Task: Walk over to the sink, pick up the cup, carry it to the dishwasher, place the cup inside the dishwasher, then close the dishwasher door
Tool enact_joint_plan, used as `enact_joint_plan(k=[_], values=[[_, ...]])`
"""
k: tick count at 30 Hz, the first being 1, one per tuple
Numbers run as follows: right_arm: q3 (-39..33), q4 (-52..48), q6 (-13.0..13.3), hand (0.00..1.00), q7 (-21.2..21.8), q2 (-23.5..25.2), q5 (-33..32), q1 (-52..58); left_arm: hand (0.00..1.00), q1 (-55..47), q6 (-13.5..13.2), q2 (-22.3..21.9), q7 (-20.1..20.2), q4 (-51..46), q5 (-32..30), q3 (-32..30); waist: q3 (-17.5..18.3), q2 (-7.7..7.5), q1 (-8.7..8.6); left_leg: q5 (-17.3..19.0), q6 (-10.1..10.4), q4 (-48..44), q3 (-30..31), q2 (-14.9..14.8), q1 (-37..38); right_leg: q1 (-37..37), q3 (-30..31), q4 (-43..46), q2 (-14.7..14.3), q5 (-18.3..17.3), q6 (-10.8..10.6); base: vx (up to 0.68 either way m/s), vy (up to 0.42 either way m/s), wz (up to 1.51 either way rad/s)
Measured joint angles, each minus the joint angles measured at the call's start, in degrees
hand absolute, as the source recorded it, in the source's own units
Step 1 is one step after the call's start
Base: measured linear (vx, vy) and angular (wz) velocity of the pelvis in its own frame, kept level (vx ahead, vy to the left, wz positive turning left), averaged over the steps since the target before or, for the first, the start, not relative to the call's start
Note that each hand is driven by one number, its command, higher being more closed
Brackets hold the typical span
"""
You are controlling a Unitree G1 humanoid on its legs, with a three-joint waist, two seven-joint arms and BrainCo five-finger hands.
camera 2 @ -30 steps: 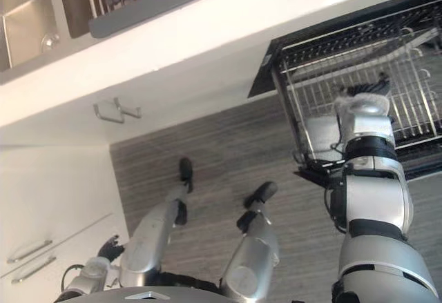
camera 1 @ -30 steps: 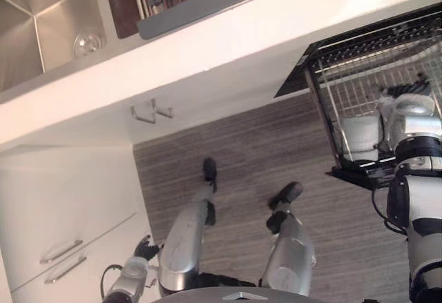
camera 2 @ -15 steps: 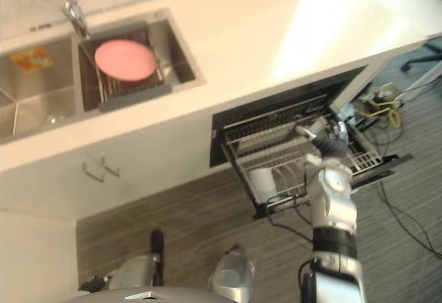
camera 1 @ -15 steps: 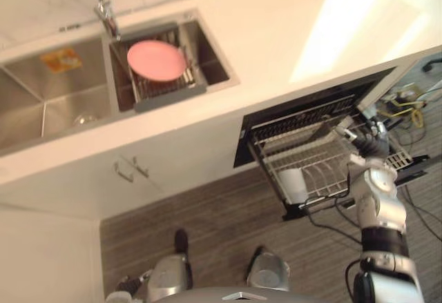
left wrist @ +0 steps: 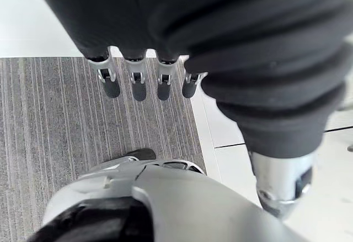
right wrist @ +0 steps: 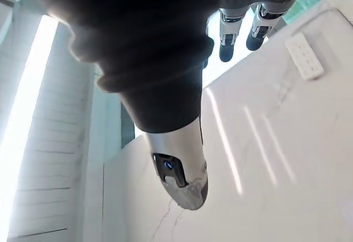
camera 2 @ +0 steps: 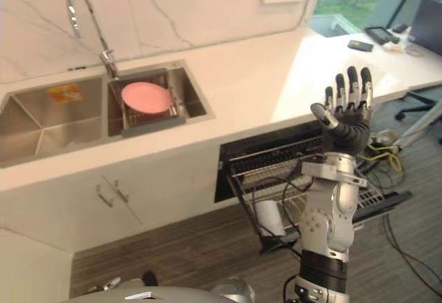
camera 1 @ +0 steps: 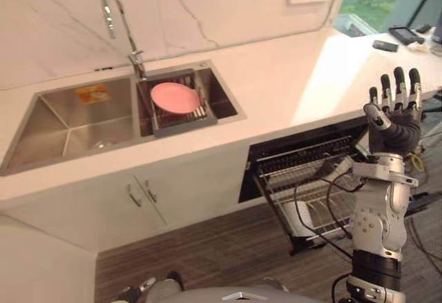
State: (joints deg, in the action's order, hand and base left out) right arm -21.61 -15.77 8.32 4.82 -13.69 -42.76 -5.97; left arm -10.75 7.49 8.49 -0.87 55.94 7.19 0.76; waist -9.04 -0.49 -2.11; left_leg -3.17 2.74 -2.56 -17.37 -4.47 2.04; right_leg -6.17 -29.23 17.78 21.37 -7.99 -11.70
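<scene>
Kitchen counter (camera 1: 276, 89) in white runs under a marbled wall, and the sink (camera 1: 41, 123) is set into it with a tall tap (camera 1: 114, 6) behind. The sink's right basin holds a grey rack (camera 1: 181, 122) with a pink plate (camera 1: 175, 97) lying in it. Its left basin is empty but for the drain and an orange label.

Right of the sink and lower down, under the counter, the dishwasher (camera 2: 269, 152) stands open with its wire basket (camera 2: 243, 203) pulled out. The cup (camera 2: 268, 215) sits in the basket's front corner on the sink side, white, partly crossed by the wires; which way up it stands I cannot tell. The lowered door (camera 2: 389, 199) is largely behind the right arm, and only its far edge comes out in the right eye view.

The right hand (camera 2: 347, 113) is raised above the basket, further from the sink than the cup, fingers straight and spread, holding nothing. Its wrist view looks past those fingers to the wall and a white outlet (right wrist: 305, 56). The left hand (left wrist: 136, 85) shows in its own wrist view, fingers straight and empty over the striped floor (left wrist: 55, 115).
</scene>
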Motion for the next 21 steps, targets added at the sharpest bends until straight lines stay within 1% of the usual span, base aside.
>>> enact_joint_plan(k=[1,2,3,4,5,6,7,8,9,10,11,12,13,14,15,16,17,19,20,21], values=[[0.8,0.0,0.0,0.0,0.0,0.6,-0.9,0.7,0.0,0.3,0.0,0.6,1.0,0.6,0.4,0.7,0.2,-0.44,0.03,0.5,-0.6,0.0,-0.5,1.3,-0.1,-0.3,-0.4,0.1,1.5,-0.4,-0.6,0.04,0.11,0.27],[0.9,0.0,-0.1,0.0,-0.1,1.0,-0.9,1.2,0.0,0.5,0.0,1.1,1.6,1.0,0.7,1.2,0.3,-0.89,-0.02,0.8,-1.0,0.0,-1.2,1.9,0.1,-0.9,-1.3,0.0,2.6,-0.4,-1.2,0.09,0.151,0.52],[0.8,0.0,0.0,0.0,-0.2,2.3,-0.9,2.4,0.0,0.6,0.1,2.4,2.6,1.2,1.7,1.9,0.4,-2.31,-0.19,2.3,-2.4,-1.6,-3.5,3.1,0.8,-2.6,-2.9,0.0,4.9,-0.5,-2.4,0.2,0.169,0.54],[0.7,0.0,0.0,0.0,-0.3,2.5,-0.9,3.2,0.0,0.5,0.0,2.6,3.0,1.4,2.7,2.2,0.5,-3.04,-0.17,4.0,-2.4,-3.4,-4.2,3.5,0.8,-3.1,-3.0,2.4,6.2,0.2,-2.6,0.19,0.139,0.59],[0.9,0.3,-0.2,0.0,-0.3,2.2,-0.9,4.2,0.0,1.0,-0.4,2.6,3.5,2.9,4.3,2.3,0.3,-3.36,0.19,5.5,-2.6,-5.5,-3.4,4.0,0.1,-0.7,0.4,9.5,8.5,1.4,0.3,0.16,0.186,0.59],[1.4,0.8,-0.4,0.0,-0.3,2.2,-1.1,5.7,0.0,1.3,-1.1,2.8,4.3,4.2,6.1,3.6,0.7,-2.6,-0.12,5.7,-2.9,-4.7,-2.6,3.7,0.4,4.1,5.9,16.9,8.6,6.9,6.7,0.1,0.178,0.62],[2.1,1.0,-0.9,0.0,-0.1,2.3,-1.9,6.2,0.0,0.9,-2.2,3.2,5.4,4.2,7.8,4.0,0.7,-2.44,-0.21,5.4,-3.3,-2.8,-1.4,3.4,1.9,8.5,10.6,22.8,8.2,11.8,8.4,0.15,0.198,0.48],[2.7,1.0,-1.1,0.0,0.2,2.4,-2.1,6.3,0.0,0.8,-2.5,3.5,5.6,4.2,8.6,4.0,0.3,-2.6,-0.11,5.3,-3.5,-1.9,-1.0,3.4,2.6,10.3,12.7,25.7,7.5,11.2,7.8,0.18,0.106,0.27],[3.7,1.2,-1.1,0.0,1.1,2.6,-2.3,6.4,0.0,0.6,-2.4,4.2,6.2,4.2,9.7,3.9,-0.4,-3.48,0.13,5.2,-3.8,-0.8,0.1,3.2,3.6,12.7,14.8,29.1,4.9,6.0,7.3,0.18,0.055,0.29],[3.4,1.2,-1.1,0.0,2.3,2.7,-2.6,6.4,0.0,0.6,-2.4,4.8,6.7,4.2,10.2,3.9,-0.6,-4.23,0.15,5.3,-3.9,0.0,1.5,2.8,4.5,13.4,15.2,27.9,1.3,1.1,6.9,0.17,0.042,0.38],[3.2,1.1,-1.0,0.0,2.6,2.6,-2.7,6.4,0.0,0.5,-2.4,5.0,7.2,4.3,10.1,3.9,-0.6,-4.45,0.06,5.5,-3.9,0.2,2.1,2.6,4.7,13.7,15.3,25.9,-0.7,-0.5,6.5,0.18,0.026,0.57],[2.7,1.1,-0.5,0.0,2.8,2.4,-3.0,6.5,0.0,0.6,-2.4,5.2,8.5,4.3,9.6,3.9,-0.6,-4.47,-0.33,5.7,-3.8,0.7,3.7,2.2,5.1,14.3,16.3,19.8,-4.6,-2.2,5.4,0.17,0.011,0.8],[2.4,1.0,0.0,0.0,2.8,2.4,-3.1,7.1,0.0,0.4,-2.5,5.3,9.9,4.4,8.6,3.9,-0.6,-4.44,-1.05,5.8,-3.5,0.9,4.8,2.2,4.5,13.9,17.4,12.4,-7.8,-1.8,4.5,0.16,0.012,0.88],[2.4,1.0,0.3,0.0,2.7,2.4,-3.1,7.6,0.0,0.5,-2.5,5.5,10.5,4.5,8.1,3.9,-0.5,-4.63,-1.22,5.5,-3.2,0.8,5.4,2.5,4.6,13.8,17.4,9.0,-8.5,-0.2,4.9,0.17,-0.028,0.83],[2.4,1.0,0.4,0.0,2.7,2.4,-3.2,8.2,0.0,0.6,-2.5,5.7,11.2,4.6,7.4,3.9,-0.1,-5.25,-1.2,5.7,-3.2,0.9,6.5,3.5,5.0,13.5,16.7,5.2,-8.7,3.6,5.4,0.23,-0.08,0.63],[2.7,1.1,0.3,0.0,2.6,2.3,-3.5,8.7,0.0,0.4,-2.5,6.1,11.4,4.5,7.2,3.7,0.8,-6.36,-1.16,6.2,-2.8,0.6,7.4,5.2,5.5,12.5,15.3,0.3,-8.7,7.9,7.0,0.33,-0.149,0.45],[2.9,1.2,0.2,0.0,2.6,1.9,-4.2,8.4,0.0,0.0,-2.4,5.9,11.3,4.7,7.2,3.7,1.5,-5.78,-0.49,7.0,-2.4,0.0,7.5,4.9,5.5,10.7,14.9,-2.2,-9.1,7.0,6.9,0.28,-0.122,0.2],[3.0,1.2,0.1,0.0,2.4,1.8,-4.7,7.1,0.0,0.1,-2.7,3.9,11.3,4.3,6.5,3.6,1.4,-2.08,0.09,8.4,-1.5,-1.0,6.9,3.0,4.5,9.2,14.7,-7.0,-11.7,8.7,7.5,0.23,-0.057,-0.11],[3.0,1.2,-0.1,0.0,2.3,1.8,-4.7,7.0,0.0,-0.1,-2.9,3.1,11.5,4.3,5.8,3.3,1.3,-1.1,0.06,8.7,-1.1,-1.0,6.6,2.2,4.8,8.1,14.5,-8.9,-12.7,9.1,7.8,0.2,-0.045,-0.12],[3.0,1.3,-0.2,0.0,2.2,1.8,-4.7,7.0,0.0,-0.3,-3.2,2.8,11.6,4.4,5.1,3.2,1.3,-0.81,0.06,8.9,-0.9,-1.0,6.3,1.9,5.2,7.6,14.5,-9.4,-13.1,9.2,7.9,0.16,-0.05,-0.11]])
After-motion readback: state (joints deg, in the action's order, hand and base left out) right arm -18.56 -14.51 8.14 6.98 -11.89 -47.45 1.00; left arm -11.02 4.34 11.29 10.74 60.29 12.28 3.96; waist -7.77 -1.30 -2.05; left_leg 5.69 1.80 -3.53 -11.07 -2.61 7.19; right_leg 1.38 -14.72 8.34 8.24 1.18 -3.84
